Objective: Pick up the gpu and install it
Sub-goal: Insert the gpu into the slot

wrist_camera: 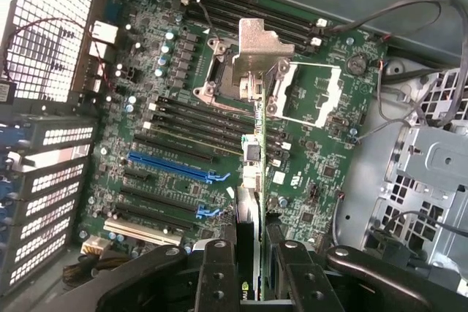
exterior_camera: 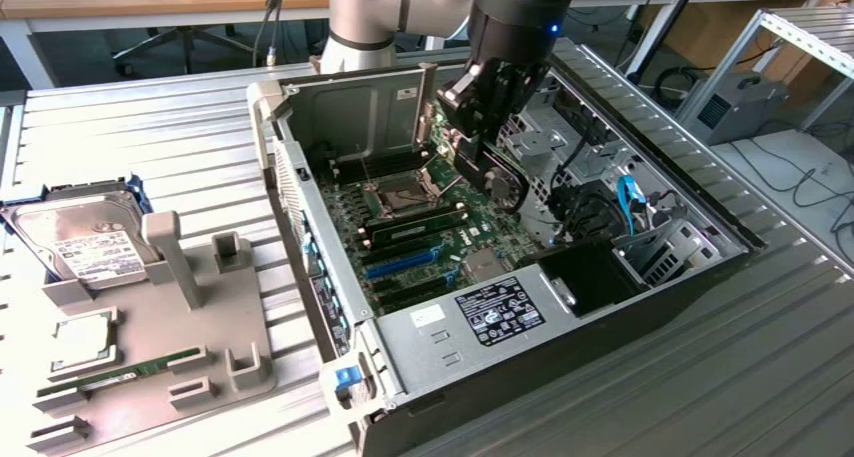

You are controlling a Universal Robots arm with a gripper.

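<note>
hanging inside the open computer case (exterior_camera: 287, 167), the claw (exterior_camera: 481, 127) grips the graphics card (exterior_camera: 465, 162) upright above the motherboard (exterior_camera: 400, 227). from the wrist, the graphics card (wrist_camera: 252, 173) runs edge-on from the fingers (wrist_camera: 218, 268) toward the processor socket (wrist_camera: 307, 93); the blue slot (wrist_camera: 172, 166) lies off to its side.

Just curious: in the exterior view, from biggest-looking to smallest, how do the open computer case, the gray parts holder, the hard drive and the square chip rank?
1. computer case
2. gray parts holder
3. hard drive, partly hidden behind the holder's post
4. square chip

All sit at a similar distance, so the order looks safe.
</note>
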